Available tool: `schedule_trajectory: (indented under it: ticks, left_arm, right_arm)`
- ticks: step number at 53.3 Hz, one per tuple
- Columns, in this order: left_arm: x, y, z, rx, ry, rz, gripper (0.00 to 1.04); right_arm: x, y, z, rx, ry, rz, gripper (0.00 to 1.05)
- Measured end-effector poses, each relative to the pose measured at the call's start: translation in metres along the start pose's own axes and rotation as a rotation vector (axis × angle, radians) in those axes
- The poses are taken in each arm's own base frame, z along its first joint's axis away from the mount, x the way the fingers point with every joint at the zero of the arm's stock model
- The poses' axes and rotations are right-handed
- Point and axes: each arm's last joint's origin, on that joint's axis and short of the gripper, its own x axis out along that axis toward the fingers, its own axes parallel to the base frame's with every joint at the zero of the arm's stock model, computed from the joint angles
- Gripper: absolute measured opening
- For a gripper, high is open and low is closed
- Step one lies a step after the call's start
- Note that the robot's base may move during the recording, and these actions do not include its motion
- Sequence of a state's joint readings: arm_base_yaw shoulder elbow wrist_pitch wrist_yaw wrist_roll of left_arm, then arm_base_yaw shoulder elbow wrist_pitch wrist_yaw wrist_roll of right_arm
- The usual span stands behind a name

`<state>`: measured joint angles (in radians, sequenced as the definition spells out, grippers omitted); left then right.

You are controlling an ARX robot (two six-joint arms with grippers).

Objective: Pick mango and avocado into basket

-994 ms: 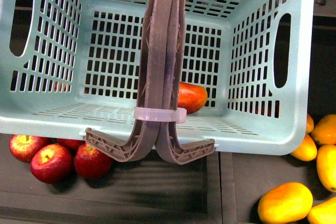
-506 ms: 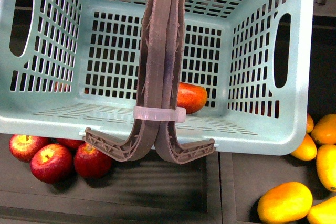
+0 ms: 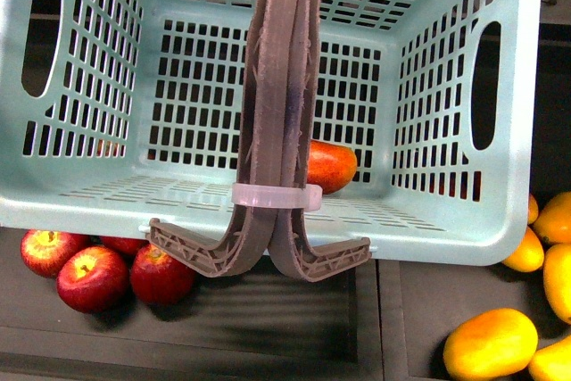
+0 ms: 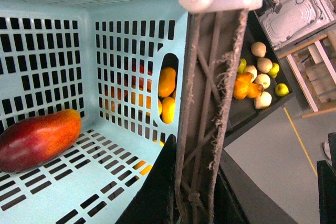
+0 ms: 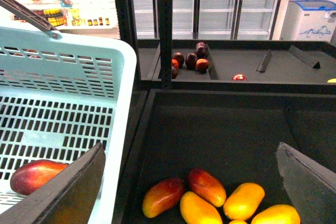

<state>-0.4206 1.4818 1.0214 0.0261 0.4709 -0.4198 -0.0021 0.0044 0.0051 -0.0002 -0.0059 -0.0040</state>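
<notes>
The light teal basket [image 3: 446,229] hangs close in front of me and fills most of the front view. Its two grey-brown handles [image 3: 281,113] are raised together and bound by a white zip tie. My left gripper [image 4: 193,187] is shut on the basket's handles [image 4: 210,98]. The red-orange mango [image 3: 332,165] lies on the slotted basket floor, also seen in the left wrist view [image 4: 37,137] and the right wrist view [image 5: 35,176]. My right gripper [image 5: 190,150] is open and empty beside the basket's rim [image 5: 123,77], above a dark bin. The avocado is out of view.
Red apples [image 3: 89,276] lie below the basket on the left and yellow mangoes [image 3: 491,343] on the right. Under my right gripper the bin holds red-orange mangoes [image 5: 207,186] and yellow ones [image 5: 242,200]. A farther bin has dark fruit [image 5: 191,60].
The whole front view, basket and fruit below alike, has shifted slightly to the right. The mango lies in the same spot in the basket.
</notes>
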Motion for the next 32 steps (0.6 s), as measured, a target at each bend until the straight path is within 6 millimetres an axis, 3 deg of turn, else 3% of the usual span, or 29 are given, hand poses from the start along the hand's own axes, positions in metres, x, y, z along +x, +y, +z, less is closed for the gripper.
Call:
schedule_trajectory:
  ticks: [32]
  left_arm:
    - [-0.0011,0.0025,0.0016,-0.006,-0.011,0.018,0.13]
  right_arm:
    - [0.0,0.0001,-0.0001,0.0,0.002,0.003,0.97]
